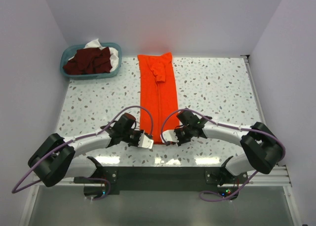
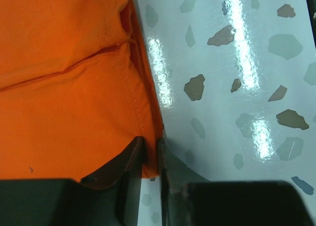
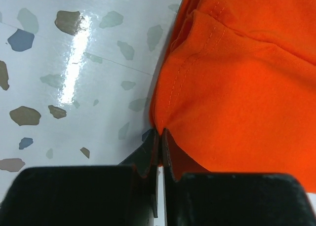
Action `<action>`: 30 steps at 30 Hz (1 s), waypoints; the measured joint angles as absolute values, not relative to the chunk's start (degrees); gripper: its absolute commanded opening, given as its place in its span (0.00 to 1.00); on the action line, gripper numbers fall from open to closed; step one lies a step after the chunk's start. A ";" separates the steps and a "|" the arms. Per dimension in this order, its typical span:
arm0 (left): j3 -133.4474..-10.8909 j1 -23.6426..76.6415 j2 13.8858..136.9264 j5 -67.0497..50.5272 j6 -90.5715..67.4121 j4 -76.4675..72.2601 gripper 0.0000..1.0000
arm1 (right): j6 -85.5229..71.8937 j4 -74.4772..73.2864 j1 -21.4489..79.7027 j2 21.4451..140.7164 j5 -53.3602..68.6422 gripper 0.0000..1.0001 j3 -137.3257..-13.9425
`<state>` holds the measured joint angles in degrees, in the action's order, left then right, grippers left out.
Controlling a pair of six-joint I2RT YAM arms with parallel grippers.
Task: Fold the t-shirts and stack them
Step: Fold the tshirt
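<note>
An orange-red t-shirt (image 1: 158, 95) lies on the speckled table, folded lengthwise into a narrow strip that runs from the far edge toward me. My left gripper (image 1: 146, 141) is at its near left corner. In the left wrist view the gripper (image 2: 150, 144) has its jaws pinched on the shirt's hemmed edge (image 2: 143, 112). My right gripper (image 1: 168, 136) is at the near right corner. The right wrist view shows it (image 3: 161, 133) shut tight on the orange-red cloth (image 3: 247, 88). More t-shirts, dark maroon (image 1: 89, 60), are heaped with white cloth (image 1: 112, 56) at the far left.
The maroon and white pile sits in a teal plastic basket (image 1: 91, 76) at the table's far left corner. White walls close in the table (image 1: 222, 88) at the back and on both sides. Both arms bend inward along the near edge.
</note>
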<state>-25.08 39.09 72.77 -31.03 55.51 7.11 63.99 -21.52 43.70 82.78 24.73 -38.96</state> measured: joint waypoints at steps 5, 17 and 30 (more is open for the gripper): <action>-26.13 39.09 72.73 -31.18 55.64 10.07 0.04 | 60.93 -20.64 45.10 81.78 23.05 0.00 -38.33; -29.17 42.48 58.46 -35.59 53.41 23.31 0.00 | 46.92 -27.22 52.01 64.90 22.22 0.00 -35.90; -44.47 29.91 72.20 -39.18 56.71 26.09 0.00 | 53.63 -32.42 36.47 77.21 27.22 0.00 -50.19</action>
<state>-44.47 29.91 72.20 -39.18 56.71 26.09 53.63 -32.42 36.47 77.21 27.22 -50.19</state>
